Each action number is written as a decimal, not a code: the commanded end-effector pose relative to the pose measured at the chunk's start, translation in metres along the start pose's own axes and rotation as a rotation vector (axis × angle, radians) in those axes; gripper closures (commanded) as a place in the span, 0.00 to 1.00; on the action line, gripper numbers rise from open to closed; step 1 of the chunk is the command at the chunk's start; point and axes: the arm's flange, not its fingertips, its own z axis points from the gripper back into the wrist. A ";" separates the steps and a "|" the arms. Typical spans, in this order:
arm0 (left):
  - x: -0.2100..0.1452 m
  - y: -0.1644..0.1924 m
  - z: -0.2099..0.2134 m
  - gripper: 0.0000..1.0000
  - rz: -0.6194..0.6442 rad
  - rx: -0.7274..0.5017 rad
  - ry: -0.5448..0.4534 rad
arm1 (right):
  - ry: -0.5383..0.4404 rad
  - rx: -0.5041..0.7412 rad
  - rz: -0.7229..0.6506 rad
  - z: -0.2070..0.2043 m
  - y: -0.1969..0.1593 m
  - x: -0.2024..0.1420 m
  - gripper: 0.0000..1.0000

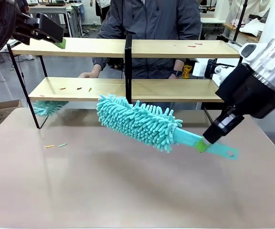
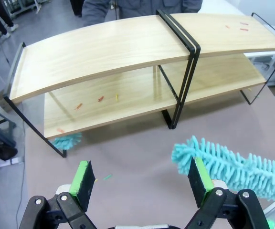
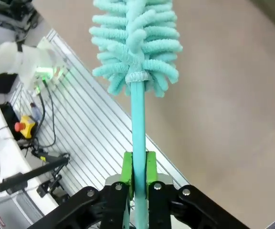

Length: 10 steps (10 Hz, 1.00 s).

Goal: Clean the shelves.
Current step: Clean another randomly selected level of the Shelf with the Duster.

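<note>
The shelves [image 1: 175, 89] [image 2: 104, 47] stand at the far side of the table, two light-wood tiers in a black frame. Small red and yellow scraps [image 1: 79, 88] [image 2: 100, 98] lie on the lower board, and more scraps [image 1: 191, 46] on the upper board's right end. My right gripper [image 1: 205, 143] [image 3: 138, 171] is shut on the handle of a teal fluffy duster [image 1: 137, 121] [image 3: 135, 43], whose head hangs above the table in front of the shelves. My left gripper [image 1: 56, 39] [image 2: 141, 177] hovers open by the upper board's left end, holding nothing.
A second teal duster [image 1: 49, 107] [image 2: 66, 140] lies under the lower board's left end. Two small scraps [image 1: 56, 145] [image 2: 108, 177] lie on the table at the left. A person stands behind the shelves, one hand [image 1: 87, 75] at the lower board's far edge.
</note>
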 end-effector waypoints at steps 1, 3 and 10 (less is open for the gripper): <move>0.000 0.001 0.001 0.00 0.008 -0.003 -0.003 | -0.076 -0.069 -0.055 -0.022 0.020 0.028 0.87; 0.000 0.001 0.001 0.00 0.008 -0.003 -0.003 | -0.133 -0.051 -0.096 -0.043 0.035 0.086 0.87; 0.000 0.001 0.001 0.00 0.008 -0.003 -0.003 | -0.183 -0.145 -0.300 -0.106 0.040 0.201 0.87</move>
